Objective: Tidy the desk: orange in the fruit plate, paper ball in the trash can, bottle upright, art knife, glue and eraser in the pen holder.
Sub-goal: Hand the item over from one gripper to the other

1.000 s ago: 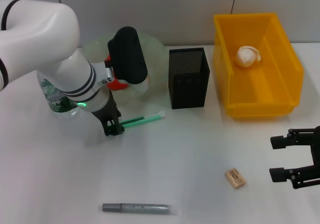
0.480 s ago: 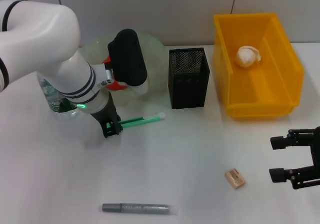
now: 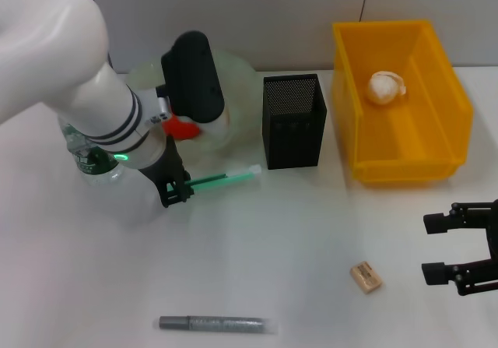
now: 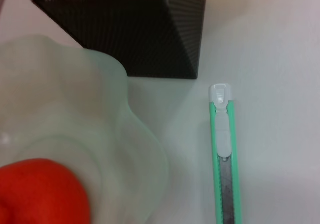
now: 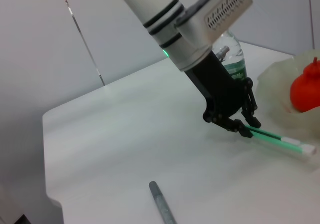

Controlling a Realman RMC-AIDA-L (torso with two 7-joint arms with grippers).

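A plain white tabletop (image 3: 272,239) runs back to a pale grey panelled wall (image 3: 296,13) (thin dark seams divide its panels), under soft, even light.

A robot test lab set up as an office desk: a plain white worktop (image 3: 272,239) against bare grey wall panels (image 3: 257,13), with a staged black mesh pen holder (image 3: 294,121) and yellow trash can (image 3: 401,99).
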